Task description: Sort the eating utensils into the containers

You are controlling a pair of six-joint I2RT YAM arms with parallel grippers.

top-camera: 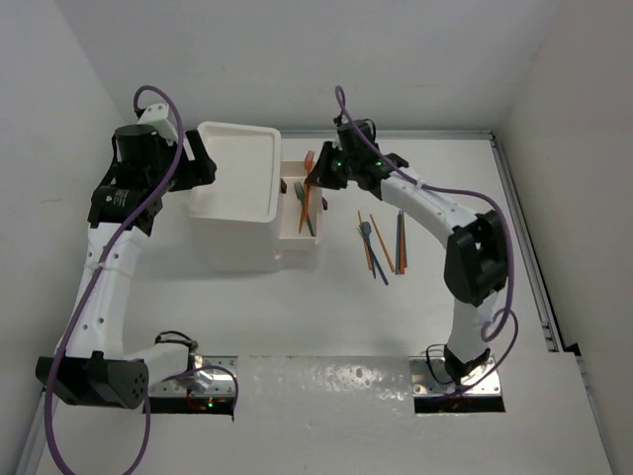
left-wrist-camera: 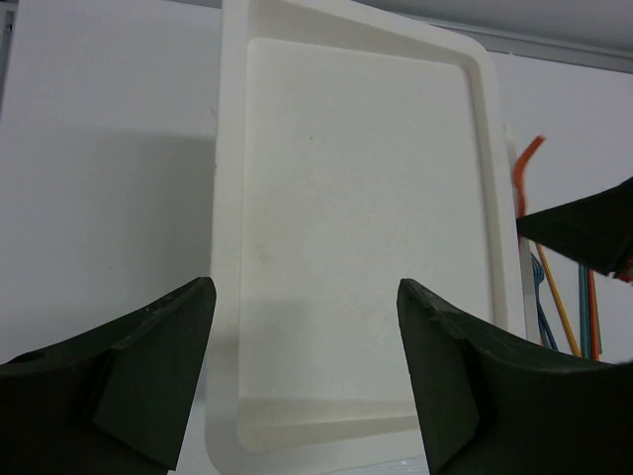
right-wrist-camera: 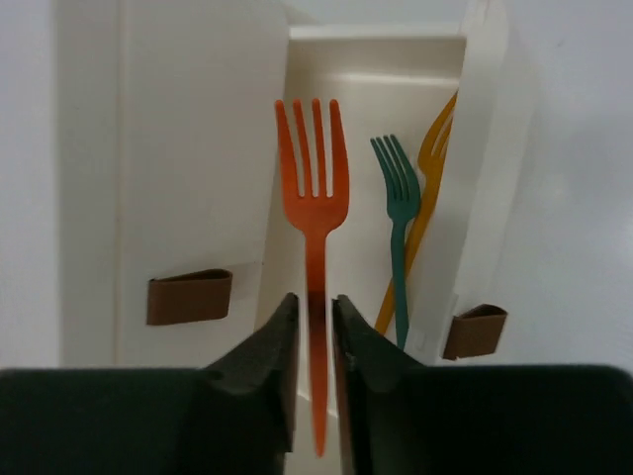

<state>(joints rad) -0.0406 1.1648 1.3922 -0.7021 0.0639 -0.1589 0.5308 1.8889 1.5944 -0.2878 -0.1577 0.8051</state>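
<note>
Right hand (right-wrist-camera: 315, 309) releasing orange fork (right-wrist-camera: 313, 213), tines pointing away, seemingly over drawer (right-wrist-camera: 368, 94), left hand (left-wrist-camera: 304, 307) spread

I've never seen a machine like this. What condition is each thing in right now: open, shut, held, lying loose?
Left jaws: open, holding nothing.
Right jaws: just opening around the orange fork.
Orange fork: just released, its handle loose between the jaws.
Drawer: pulled out, with a teal fork and a yellow-orange fork inside.
Drawer unit: upright.
Loose utensils: lying flat on the table.
</note>
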